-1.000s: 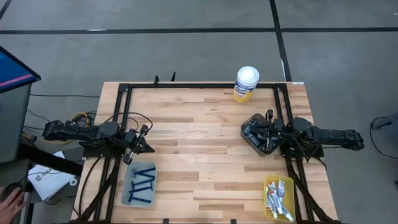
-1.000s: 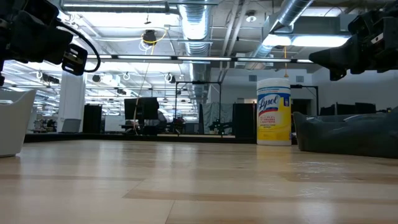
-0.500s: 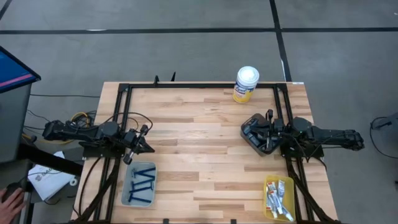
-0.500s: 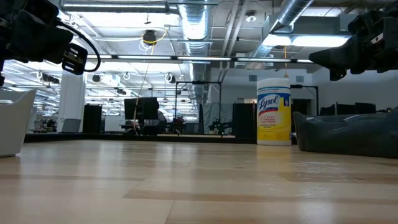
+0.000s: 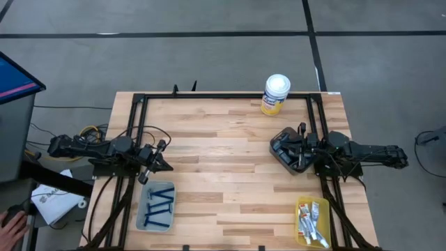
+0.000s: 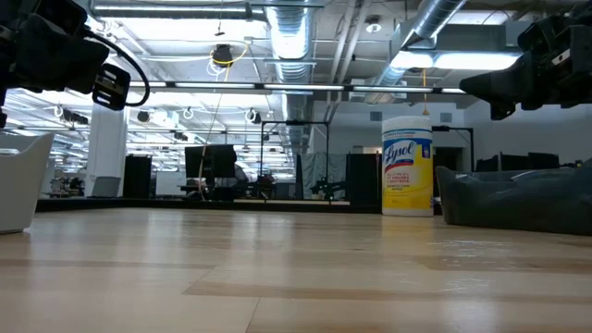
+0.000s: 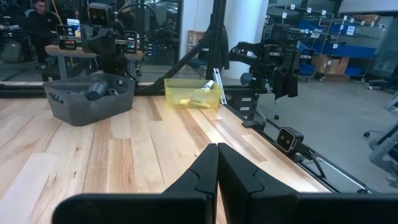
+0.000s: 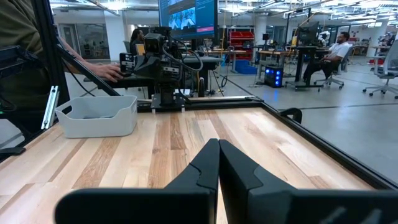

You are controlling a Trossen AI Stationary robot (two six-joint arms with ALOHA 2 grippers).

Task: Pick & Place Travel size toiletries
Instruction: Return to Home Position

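Note:
Thin dark-blue razors point(image 5: 159, 203) lie in a light grey tray point(image 5: 144, 209) near the table's near left corner. Small white tubes point(image 5: 311, 219) fill a yellow tray point(image 5: 300, 230) at the near right. A dark grey tray point(image 5: 280, 155) on the right holds dark oval containers point(image 7: 98, 91). My left gripper point(image 5: 169, 166) is shut and hovers above the table's left side, pointing right. My right gripper point(image 5: 284, 148) is shut and hovers over the dark tray, pointing left. In the wrist views both finger pairs point(image 7: 217, 149) point(image 8: 219, 146) are closed on nothing.
A yellow canister with a white lid point(image 5: 276, 94) stands at the far edge, right of centre. A black frame point(image 5: 139, 111) runs along the table's sides and far edge. Bare wood point(image 5: 223, 160) lies between the arms. A person's hand point(image 5: 10, 224) shows off the table's left.

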